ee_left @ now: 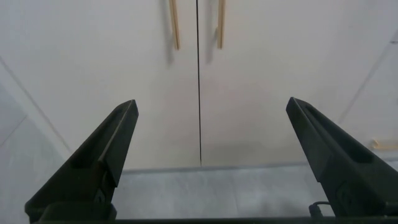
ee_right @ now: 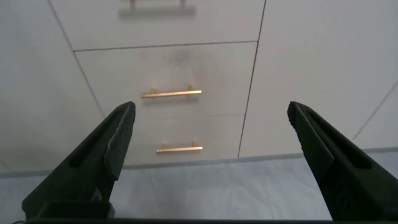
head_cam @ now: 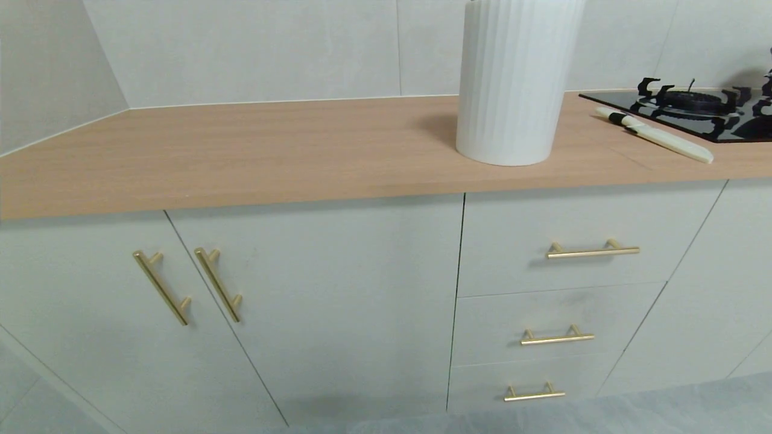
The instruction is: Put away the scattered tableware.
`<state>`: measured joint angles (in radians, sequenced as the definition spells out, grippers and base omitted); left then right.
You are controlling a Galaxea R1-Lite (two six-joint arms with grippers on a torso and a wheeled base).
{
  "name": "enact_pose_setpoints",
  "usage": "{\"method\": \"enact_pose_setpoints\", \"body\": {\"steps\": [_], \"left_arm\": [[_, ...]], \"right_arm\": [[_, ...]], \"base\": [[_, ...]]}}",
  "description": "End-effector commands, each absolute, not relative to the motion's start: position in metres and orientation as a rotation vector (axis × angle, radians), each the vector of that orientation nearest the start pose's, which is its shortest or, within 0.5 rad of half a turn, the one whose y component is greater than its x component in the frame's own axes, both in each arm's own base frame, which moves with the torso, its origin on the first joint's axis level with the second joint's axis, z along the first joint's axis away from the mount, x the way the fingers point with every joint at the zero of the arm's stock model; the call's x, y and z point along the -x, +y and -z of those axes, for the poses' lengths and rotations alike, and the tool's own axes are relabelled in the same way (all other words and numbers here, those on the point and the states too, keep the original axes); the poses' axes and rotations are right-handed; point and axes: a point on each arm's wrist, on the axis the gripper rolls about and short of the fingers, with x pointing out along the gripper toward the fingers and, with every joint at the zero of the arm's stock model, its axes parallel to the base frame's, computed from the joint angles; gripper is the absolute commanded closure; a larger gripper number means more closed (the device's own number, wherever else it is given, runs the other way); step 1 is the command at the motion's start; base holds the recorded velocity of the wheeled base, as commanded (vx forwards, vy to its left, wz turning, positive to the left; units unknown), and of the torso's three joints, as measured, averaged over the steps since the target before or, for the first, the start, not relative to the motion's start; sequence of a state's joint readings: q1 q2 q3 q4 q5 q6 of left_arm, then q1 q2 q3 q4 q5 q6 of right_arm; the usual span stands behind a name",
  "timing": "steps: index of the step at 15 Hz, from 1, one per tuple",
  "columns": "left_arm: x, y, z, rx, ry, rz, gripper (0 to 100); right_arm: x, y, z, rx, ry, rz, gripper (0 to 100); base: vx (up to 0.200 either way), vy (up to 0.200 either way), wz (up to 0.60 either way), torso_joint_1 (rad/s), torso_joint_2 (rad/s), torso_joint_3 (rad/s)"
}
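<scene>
A cream-coloured knife (head_cam: 654,134) with a black band lies on the wooden counter (head_cam: 271,150) at the right, beside the hob. A tall white ribbed container (head_cam: 512,78) stands on the counter just left of it. My left gripper (ee_left: 211,109) hangs low and open, facing the two cabinet doors with brass handles (ee_left: 175,25). My right gripper (ee_right: 211,109) is also open and low, facing the drawer fronts and their brass handles (ee_right: 171,93). Nothing is between either pair of fingers.
A black gas hob (head_cam: 693,105) sits at the counter's far right. Below are two cabinet doors (head_cam: 229,301) on the left and three drawers (head_cam: 561,289) on the right, all shut. Tiled walls close the back and left. Grey floor lies in front.
</scene>
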<state>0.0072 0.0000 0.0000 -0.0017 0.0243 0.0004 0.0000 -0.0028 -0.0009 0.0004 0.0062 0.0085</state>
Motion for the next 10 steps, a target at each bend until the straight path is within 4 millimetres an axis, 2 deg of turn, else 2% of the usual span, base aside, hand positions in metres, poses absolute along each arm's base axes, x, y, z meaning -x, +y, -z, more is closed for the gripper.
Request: {"method": "enact_pose_setpoints", "body": {"steps": [1, 6, 9, 10], "left_arm": [[0.0228, 0.0004, -0.0755, 0.000, 0.000, -0.032, 0], [0.0228, 0.0004, -0.0756, 0.000, -0.002, -0.032, 0], [0.0228, 0.0004, -0.0756, 0.002, -0.002, -0.032, 0], [0.0228, 0.0004, -0.0756, 0.002, -0.002, -0.032, 0]], "right_arm": [[0.0228, 0.0001, -0.0755, -0.009, 0.000, -0.006, 0], [0.0228, 0.0001, -0.0753, -0.006, 0.002, -0.006, 0], [0.0228, 0.0001, -0.0753, -0.008, 0.002, -0.006, 0], [0.0228, 0.0001, -0.0753, -0.008, 0.002, -0.006, 0]], "base": [[0.200, 0.000, 0.00, 0.007, 0.00, -0.002], [0.000, 0.000, 0.00, 0.000, 0.00, 0.000], [0.000, 0.000, 0.60, 0.001, 0.00, 0.005], [0.000, 0.000, 0.00, 0.000, 0.00, 0.000]]}}
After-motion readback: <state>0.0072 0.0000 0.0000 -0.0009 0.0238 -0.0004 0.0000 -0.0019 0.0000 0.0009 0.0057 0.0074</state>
